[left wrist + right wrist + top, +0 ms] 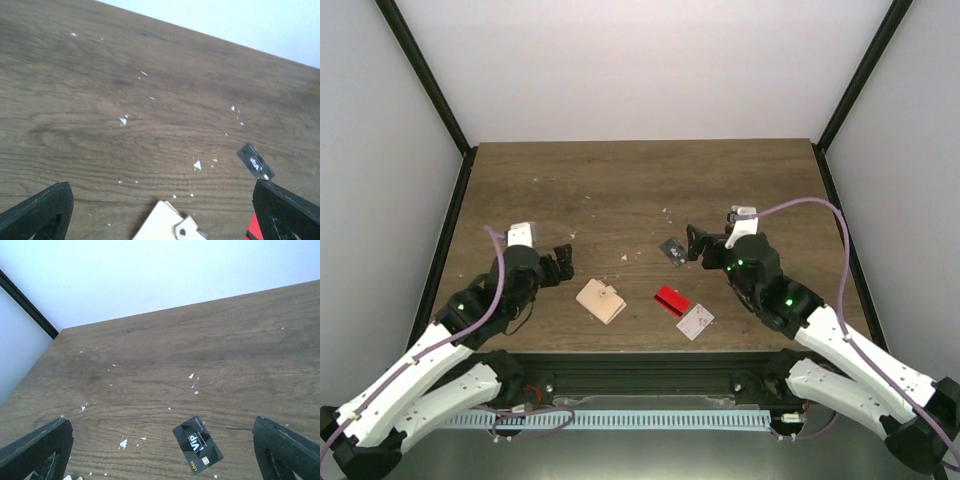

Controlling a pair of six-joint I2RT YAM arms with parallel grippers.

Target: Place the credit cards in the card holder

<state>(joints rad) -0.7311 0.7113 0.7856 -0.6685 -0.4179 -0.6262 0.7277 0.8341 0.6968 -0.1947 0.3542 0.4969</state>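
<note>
The beige card holder [601,301] lies flat near the table's front edge, its snap tab toward the right. A red credit card [671,299] and a white one with a red dot [695,321] lie just right of it. A black VIP card [672,249] lies farther back. My left gripper [561,265] hovers open just left of the holder, nothing between its fingers. In the left wrist view the holder's corner [167,227] sits low between the open fingers [40,212]. My right gripper [695,243] stands open beside the black card [197,444].
Small white flecks [123,120] dot the brown wooden table [620,190]. White walls and black frame posts [425,75] enclose the back and sides. A black rail [640,365] runs along the near edge, above the arm bases.
</note>
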